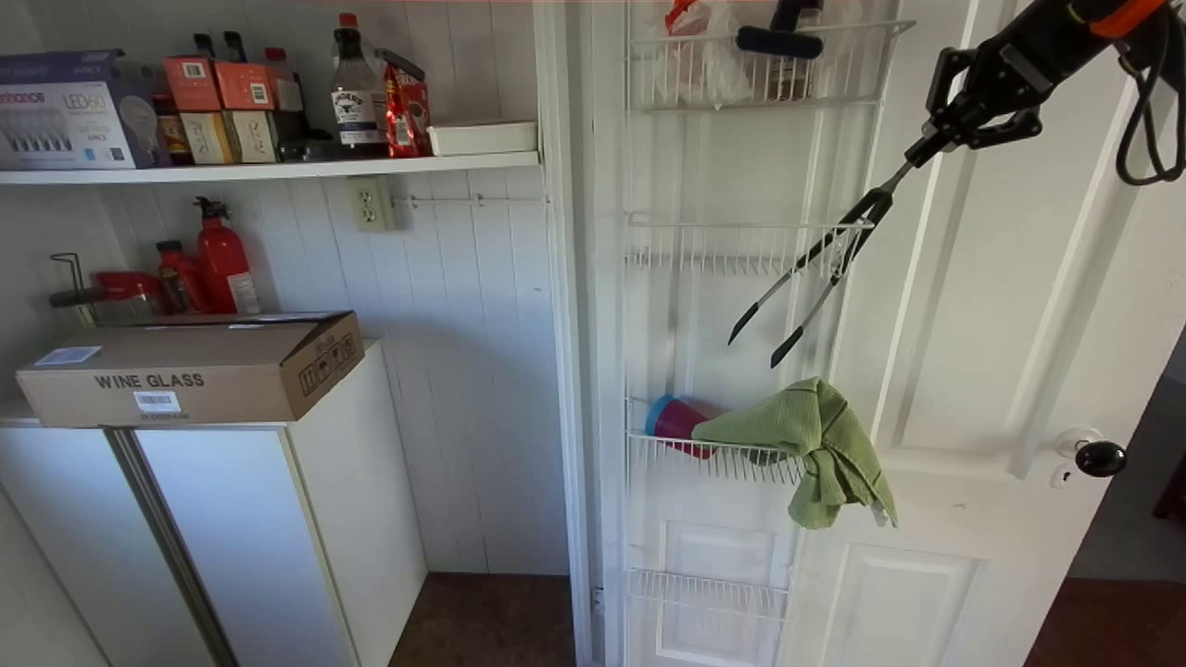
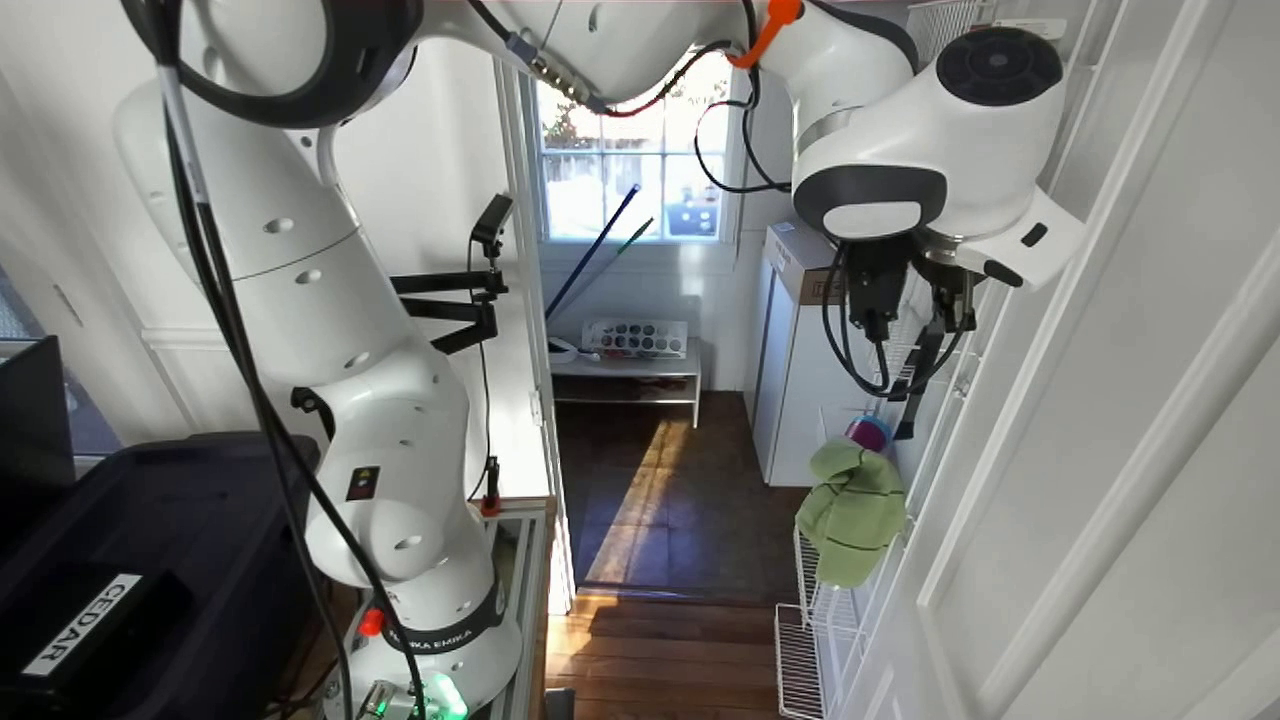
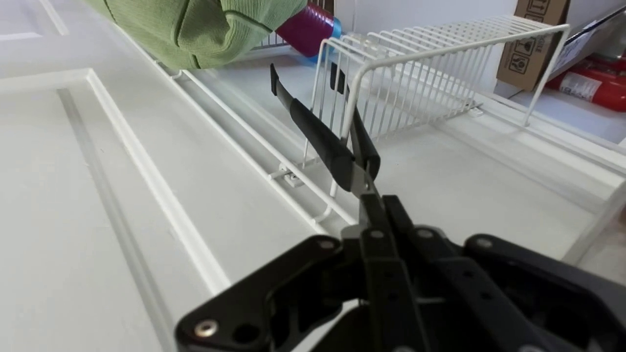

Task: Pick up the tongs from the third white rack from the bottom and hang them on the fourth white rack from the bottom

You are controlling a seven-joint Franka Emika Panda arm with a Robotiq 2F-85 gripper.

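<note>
Tongs [image 3: 320, 138], black-sleeved metal, splay at the third wire rack [image 3: 452, 50], tool [image 3: 381, 198] clamped on their joined end

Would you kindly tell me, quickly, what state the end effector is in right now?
End effector: closed, holding the black tongs near their joined end.

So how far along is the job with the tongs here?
Done: the claw is shut on the joined end of the tongs.
In hand: they aren't clear yet; their arms appear to straddle the end of the third rack.
Left: lifting them free and hanging them on the fourth rack above.
</note>
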